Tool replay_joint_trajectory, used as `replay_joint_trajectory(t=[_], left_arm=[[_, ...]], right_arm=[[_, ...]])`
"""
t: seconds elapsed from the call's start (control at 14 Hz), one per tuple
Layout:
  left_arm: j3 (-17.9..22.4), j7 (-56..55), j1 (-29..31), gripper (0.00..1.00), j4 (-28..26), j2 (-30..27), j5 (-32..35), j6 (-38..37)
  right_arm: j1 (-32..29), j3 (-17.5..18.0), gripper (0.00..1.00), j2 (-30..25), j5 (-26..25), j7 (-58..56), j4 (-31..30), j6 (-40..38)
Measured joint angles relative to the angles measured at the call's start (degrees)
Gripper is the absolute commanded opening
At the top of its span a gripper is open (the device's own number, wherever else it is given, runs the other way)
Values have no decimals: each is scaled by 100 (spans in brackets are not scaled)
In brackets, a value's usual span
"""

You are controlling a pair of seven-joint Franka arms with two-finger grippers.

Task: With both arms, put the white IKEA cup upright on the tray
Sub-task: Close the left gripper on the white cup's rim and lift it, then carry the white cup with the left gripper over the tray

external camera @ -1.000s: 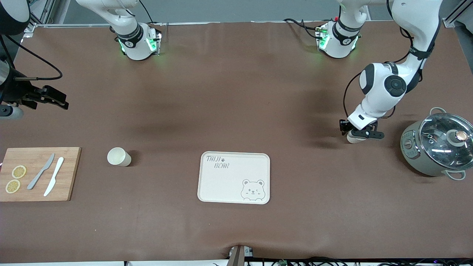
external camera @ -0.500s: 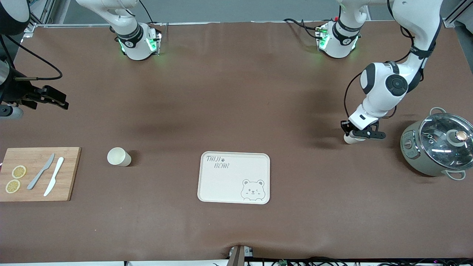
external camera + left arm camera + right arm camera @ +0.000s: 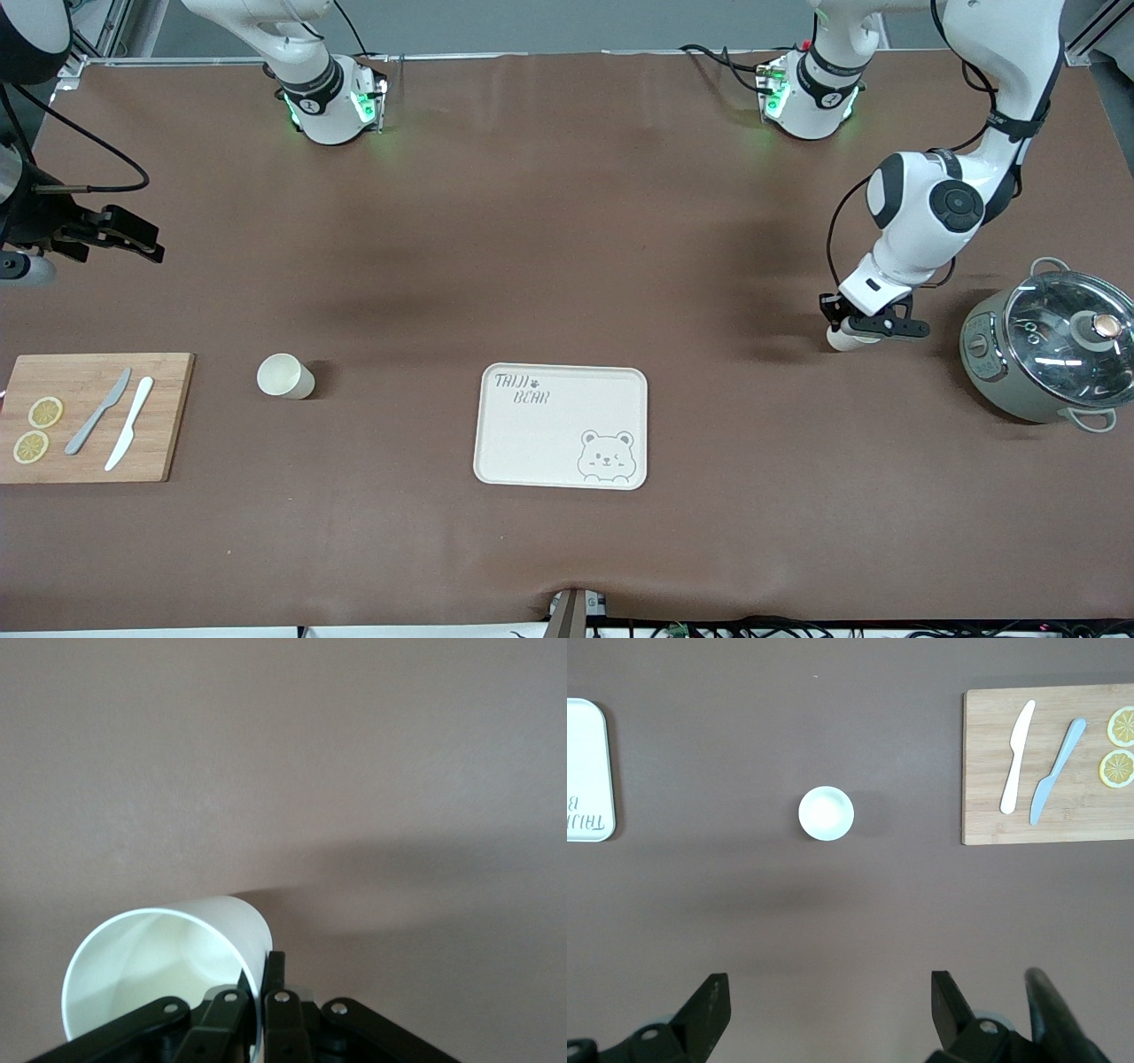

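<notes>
A white cup (image 3: 840,338) (image 3: 168,961) is upright, mouth up, between the tray and the pot at the left arm's end. My left gripper (image 3: 873,325) (image 3: 262,985) is shut on its rim, one finger inside the mouth and one outside the wall. A second white cup (image 3: 285,376) (image 3: 826,812) stands upright between the cutting board and the cream tray (image 3: 532,443) (image 3: 585,744) with the bear face. My right gripper (image 3: 146,241) (image 3: 830,1010) hangs open and holds nothing, high over the table at the right arm's end, where that arm waits.
A wooden cutting board (image 3: 159,416) (image 3: 983,771) with two knives and two lemon slices lies at the right arm's end. A grey pot (image 3: 1045,354) with a glass lid stands at the left arm's end, close to the left gripper.
The left gripper's fingers have closed on the cup's rim and its wrist has shifted slightly toward the pot. The right arm, the second cup and the tray have not moved.
</notes>
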Motion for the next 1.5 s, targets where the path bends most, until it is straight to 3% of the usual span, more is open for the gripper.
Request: replay_joint_trajectory(t=[0.5, 0.79, 1.5], left_arm=[[-540, -575, -45, 0, 1390, -531, 0, -2247], [-821, -1037, -117, 0, 2210, -508, 20, -2990], [-902, -2832, -1483, 0, 4588, 761, 1116, -4901]], right_arm=[[-1, -2, 100, 0, 0, 0, 0, 4], [-12, -4, 100, 0, 0, 0, 0, 0], [-64, -22, 100, 0, 1, -95, 1, 22]])
